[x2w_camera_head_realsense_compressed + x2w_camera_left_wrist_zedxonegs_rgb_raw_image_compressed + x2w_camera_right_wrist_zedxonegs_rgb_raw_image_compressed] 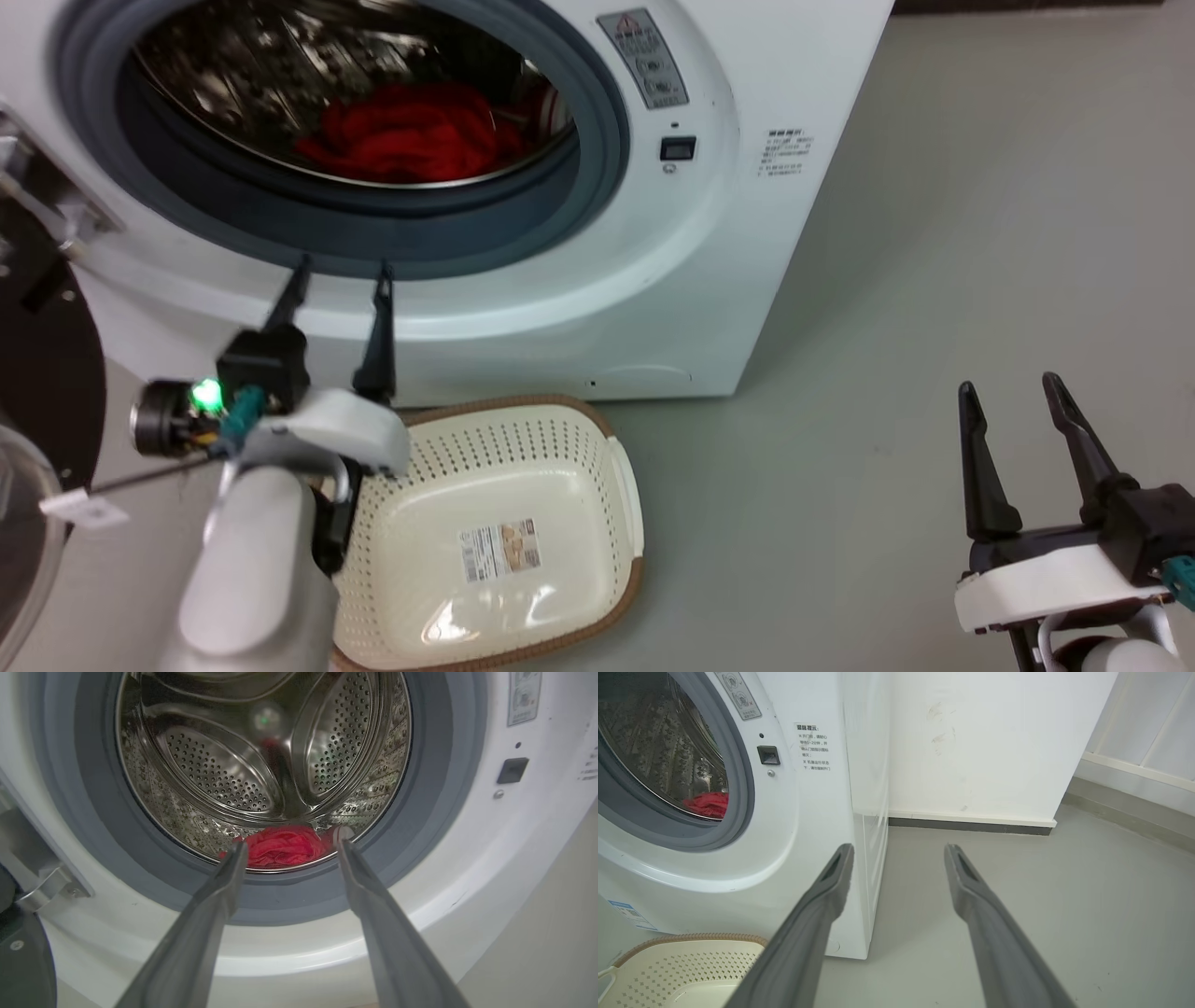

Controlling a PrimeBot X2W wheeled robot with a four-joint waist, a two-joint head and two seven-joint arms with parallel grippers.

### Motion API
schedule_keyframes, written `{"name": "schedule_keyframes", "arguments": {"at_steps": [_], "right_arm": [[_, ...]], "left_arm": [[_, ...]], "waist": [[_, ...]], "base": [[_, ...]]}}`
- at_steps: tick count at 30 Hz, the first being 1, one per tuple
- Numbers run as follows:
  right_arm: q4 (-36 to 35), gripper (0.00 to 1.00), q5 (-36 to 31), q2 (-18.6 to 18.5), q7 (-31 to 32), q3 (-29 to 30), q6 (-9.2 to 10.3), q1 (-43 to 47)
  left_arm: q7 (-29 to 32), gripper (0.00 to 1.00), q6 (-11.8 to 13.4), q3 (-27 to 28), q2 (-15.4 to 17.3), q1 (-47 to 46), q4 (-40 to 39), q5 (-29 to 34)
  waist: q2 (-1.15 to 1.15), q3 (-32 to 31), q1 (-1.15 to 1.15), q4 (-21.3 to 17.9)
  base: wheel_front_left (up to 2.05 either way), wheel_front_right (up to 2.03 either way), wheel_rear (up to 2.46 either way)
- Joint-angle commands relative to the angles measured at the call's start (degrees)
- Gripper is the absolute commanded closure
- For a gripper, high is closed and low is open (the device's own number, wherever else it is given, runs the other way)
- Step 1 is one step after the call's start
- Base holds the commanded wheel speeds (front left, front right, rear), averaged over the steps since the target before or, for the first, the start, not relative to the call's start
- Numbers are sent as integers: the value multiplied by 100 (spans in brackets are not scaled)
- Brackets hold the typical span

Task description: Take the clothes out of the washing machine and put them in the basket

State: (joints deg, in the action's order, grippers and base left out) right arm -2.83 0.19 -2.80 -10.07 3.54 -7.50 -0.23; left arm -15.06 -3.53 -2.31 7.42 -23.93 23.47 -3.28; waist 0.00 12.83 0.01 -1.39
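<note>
The red clothes (pixel 411 140) lie bundled at the bottom of the steel drum of the white washing machine (pixel 653 280), whose porthole stands open. The left wrist view looks straight into the drum at the clothes (pixel 282 845). My left gripper (pixel 341 273) is open, raised just below the porthole's grey rim, outside the drum, holding nothing. The cream basket (pixel 597 439) sits on the floor in front of the machine, under my left arm. My right gripper (pixel 1013 387) is open and empty at the lower right, over bare floor, beside the washing machine (pixel 817 812) and the basket (pixel 682 956).
The machine's black-framed glass door (pixel 37 420) hangs open at the far left, close to my left arm. A white wall with a dark skirting (pixel 971 826) stands behind the machine. Grey floor (pixel 934 280) stretches to the right.
</note>
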Motion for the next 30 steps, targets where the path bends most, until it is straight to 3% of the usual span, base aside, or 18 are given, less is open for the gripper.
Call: {"name": "schedule_keyframes", "arguments": {"at_steps": [1,15,30], "right_arm": [[14,0,30,-15,-47,-36,2,-125],[296,0,326,-11,-329,-358,2,-605],[586,0,761,-6,-511,-1161,2,-1166]], "left_arm": [[-16,0,-37,57,103,-322,197,-37],[468,0,-291,-59,879,-2677,1989,-71],[2001,0,-397,-675,1767,-4853,3377,-462]], "waist": [[0,320,-1,-105],[0,1347,-1,-595],[0,2465,-1,-1418]], "base": [[0,0,0],[0,0,0],[0,0,0]]}}
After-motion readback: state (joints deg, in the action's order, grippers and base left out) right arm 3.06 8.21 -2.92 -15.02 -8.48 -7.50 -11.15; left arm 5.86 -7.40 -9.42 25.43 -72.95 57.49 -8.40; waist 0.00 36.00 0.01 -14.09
